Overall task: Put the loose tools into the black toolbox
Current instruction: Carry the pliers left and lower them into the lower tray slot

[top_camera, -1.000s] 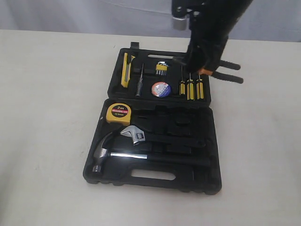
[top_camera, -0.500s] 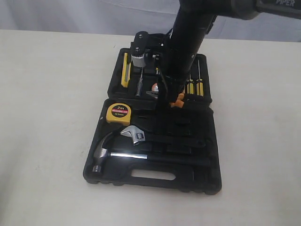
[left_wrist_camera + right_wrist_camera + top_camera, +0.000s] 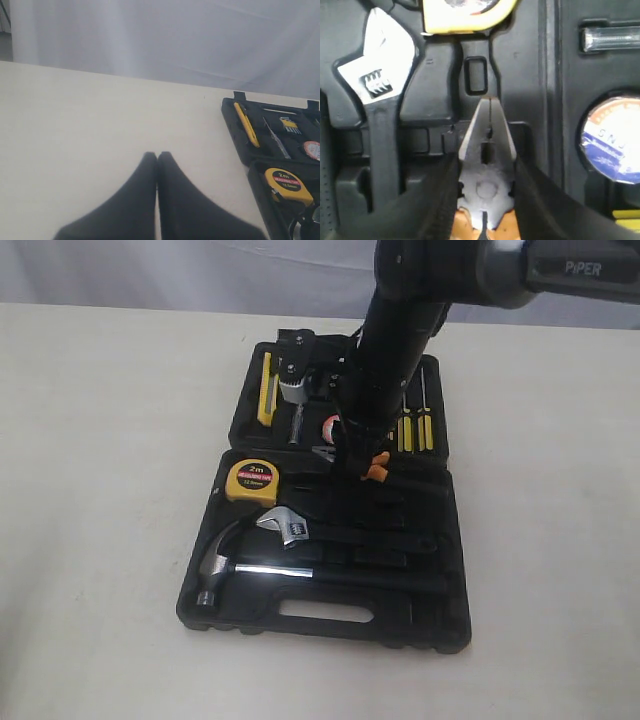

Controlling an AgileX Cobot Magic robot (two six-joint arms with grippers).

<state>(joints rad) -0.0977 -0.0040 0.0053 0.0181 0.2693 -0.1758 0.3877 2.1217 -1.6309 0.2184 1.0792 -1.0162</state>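
In the right wrist view, the pliers (image 3: 487, 145), gripped by the right fingers (image 3: 540, 200), have been moved from above the screwdrivers to just over an empty slot, ready to be let go; the left fingers (image 3: 135, 200) are closed, empty.

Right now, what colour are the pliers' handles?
Orange where they show on the pliers; the right wrist view shows it best.

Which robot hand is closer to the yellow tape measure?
Right. The right gripper holds the pliers just beside the tape measure; the left gripper hangs over bare table, well apart.
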